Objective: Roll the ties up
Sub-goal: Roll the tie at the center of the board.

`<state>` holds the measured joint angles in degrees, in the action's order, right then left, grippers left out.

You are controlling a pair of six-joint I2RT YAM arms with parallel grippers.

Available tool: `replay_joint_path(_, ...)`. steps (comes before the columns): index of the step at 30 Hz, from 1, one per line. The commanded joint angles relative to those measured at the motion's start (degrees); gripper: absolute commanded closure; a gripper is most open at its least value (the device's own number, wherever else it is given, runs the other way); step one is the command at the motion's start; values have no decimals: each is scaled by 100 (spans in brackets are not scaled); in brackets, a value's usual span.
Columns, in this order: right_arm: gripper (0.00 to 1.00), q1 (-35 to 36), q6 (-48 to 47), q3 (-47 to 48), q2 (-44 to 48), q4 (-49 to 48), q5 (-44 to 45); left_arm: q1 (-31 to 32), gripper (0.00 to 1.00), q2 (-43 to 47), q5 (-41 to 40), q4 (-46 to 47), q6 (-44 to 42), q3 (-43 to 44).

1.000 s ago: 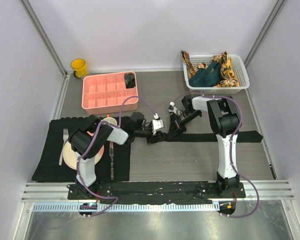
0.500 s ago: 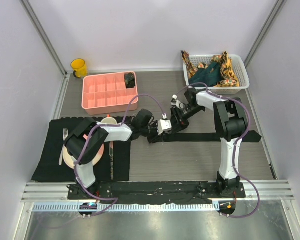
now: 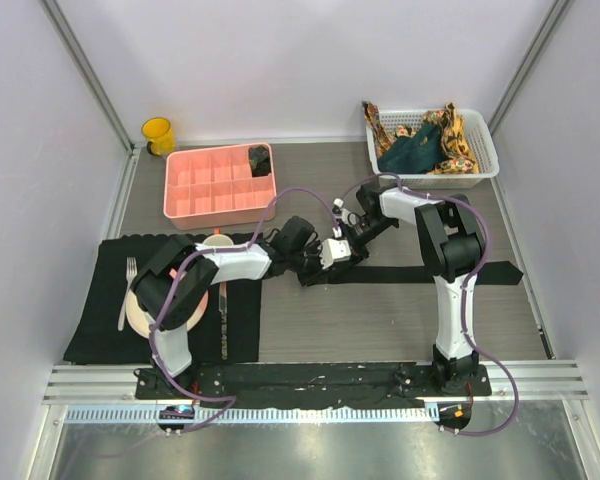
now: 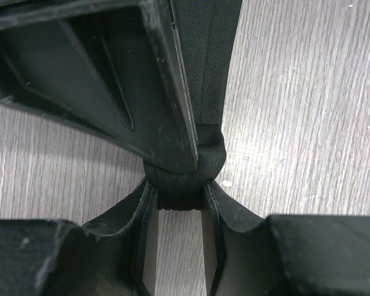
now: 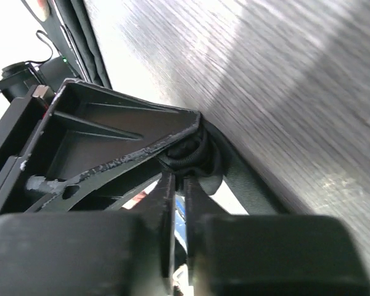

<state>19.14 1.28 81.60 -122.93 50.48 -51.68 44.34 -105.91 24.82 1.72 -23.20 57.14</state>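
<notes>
Noted black mat nearside of the pink tray, offset toward its left corner, carrying plate, fork and knife. Found black tie flat on the table nearside of the tray and out past its right end, lying crosswise as one long strip, with the end closest to the tray wound into a small coil. Logged left gripper reaching along the tray's near side to that coil; confirmed on the left wrist view as left gripper closed down to a small gap, fingertips pinching the coil from both sides, strip running away from it across the wood. Logged right gripper coming in from beyond the tray's right end, meeting the same coil; seen on the right wrist view as right gripper drawn to a narrow slit, tips nipping the wound fabric, one finger pressed against the coil on the left wrist view. Spotted a dark rolled bundle inside the tray, far-right compartment. Recorded white basket well to the right of the tray's far edge, holding a dark teal tie and orange-yellow patterned ties, loose and unrolled. Recorded yellow mug just off the tray's far left corner.
</notes>
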Motion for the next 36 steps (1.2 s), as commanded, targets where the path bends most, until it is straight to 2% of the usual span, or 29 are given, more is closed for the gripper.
replay_joint_path(1, 99, -67, -284, -39, -256, 111, 536, 14, 79, -343, -408, -927, -18, -54)
replay_joint_path(3, 99, -129, -417, -39, -327, 103, 720, 5, 71, -325, -303, -945, -9, -63)
replay_joint_path(4, 99, -173, -479, -57, -432, 103, 756, -21, 59, -317, -137, -902, 8, -89)
replay_joint_path(5, 99, -278, -575, -65, -477, 85, 782, -48, 53, -264, -22, -744, 113, -168)
replay_joint_path(7, 99, -357, -698, -101, -582, 85, 914, -135, 45, -202, 136, -472, 219, -274)
replay_joint_path(9, 99, -480, -787, -144, -696, 32, 1010, -197, 42, -123, 461, -50, 377, -405)
replay_joint_path(11, 99, -551, -822, -188, -749, -20, 1081, -329, 34, -18, 856, 678, 562, -660)
replay_joint_path(16, 99, -621, -813, -294, -767, -91, 1283, -347, 30, -70, 1235, 2206, 790, -1073)
replay_joint_path(19, 99, -630, -787, -294, -767, -126, 1353, -347, 26, -351, 1368, 2735, 1106, -960)
replay_joint_path(23, 99, -630, -761, -347, -706, -222, 1433, -312, 25, -738, 1499, 3247, 1493, -740)
replay_joint_path(26, 99, -622, -726, -364, -697, -275, 1398, -206, 28, -888, 1535, 3397, 1652, -626)
replay_joint_path(28, 99, -613, -708, -364, -688, -319, 1363, -145, 37, -932, 1491, 3345, 1687, -599)
replay_joint_path(29, 99, -604, -699, -356, -688, -328, 1336, -145, 42, -897, 1421, 3231, 1600, -582)
replay_joint_path(30, 99, -604, -699, -347, -671, -346, 1258, -127, 55, -853, 1368, 3047, 1521, -573)
replay_joint_path(33, 99, -551, -664, -154, -679, -381, 1038, -127, 75, -528, 1026, 1811, 828, -616)
replay_joint_path(34, 99, -543, -647, -66, -688, -346, 959, -136, 78, -414, 938, 1562, 669, -643)
replay_joint_path(35, 96, -542, -664, 161, -697, -294, 880, -136, 79, -274, 737, 1325, 302, -652)
replay_joint_path(36, 87, -569, -707, 293, -697, -23, 644, -118, 81, -220, 631, 827, 151, -626)
